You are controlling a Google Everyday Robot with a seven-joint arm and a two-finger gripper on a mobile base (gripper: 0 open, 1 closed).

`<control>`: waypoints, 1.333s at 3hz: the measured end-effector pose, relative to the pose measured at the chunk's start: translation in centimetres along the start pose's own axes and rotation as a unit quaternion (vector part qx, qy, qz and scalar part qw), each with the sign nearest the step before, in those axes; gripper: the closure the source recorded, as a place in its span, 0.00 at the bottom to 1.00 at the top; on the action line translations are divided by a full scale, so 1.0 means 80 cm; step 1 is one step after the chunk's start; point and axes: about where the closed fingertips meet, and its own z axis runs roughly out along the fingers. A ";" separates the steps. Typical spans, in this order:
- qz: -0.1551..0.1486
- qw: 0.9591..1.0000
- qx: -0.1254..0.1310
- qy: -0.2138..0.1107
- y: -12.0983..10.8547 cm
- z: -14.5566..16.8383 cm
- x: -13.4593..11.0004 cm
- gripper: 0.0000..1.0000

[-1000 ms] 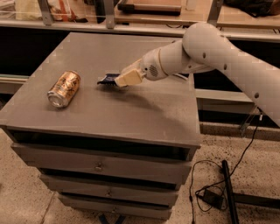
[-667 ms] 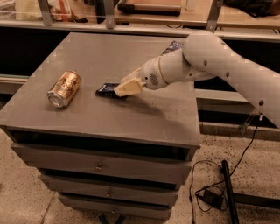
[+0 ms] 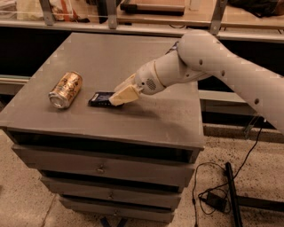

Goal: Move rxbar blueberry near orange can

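The orange can [image 3: 65,89] lies on its side at the left of the grey cabinet top [image 3: 146,119], its silver end toward me. The rxbar blueberry [image 3: 100,98], a small flat dark navy wrapper, sits just right of the can, a short gap between them. My gripper [image 3: 119,95] with cream fingers is shut on the bar's right end and holds it low at the cabinet top. The white arm reaches in from the right. The fingers hide the bar's right part.
The cabinet has several drawers [image 3: 102,168] below its top. A shelf with metal posts [image 3: 111,13] runs behind it. A black cable and adapter [image 3: 213,199] lie on the speckled floor at the right.
My gripper has carried the bar leftward and toward the front, from the cabinet's middle to just right of the can. The can has not moved.
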 end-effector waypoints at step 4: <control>-0.078 0.996 -0.035 0.040 0.002 0.039 -0.049 0.38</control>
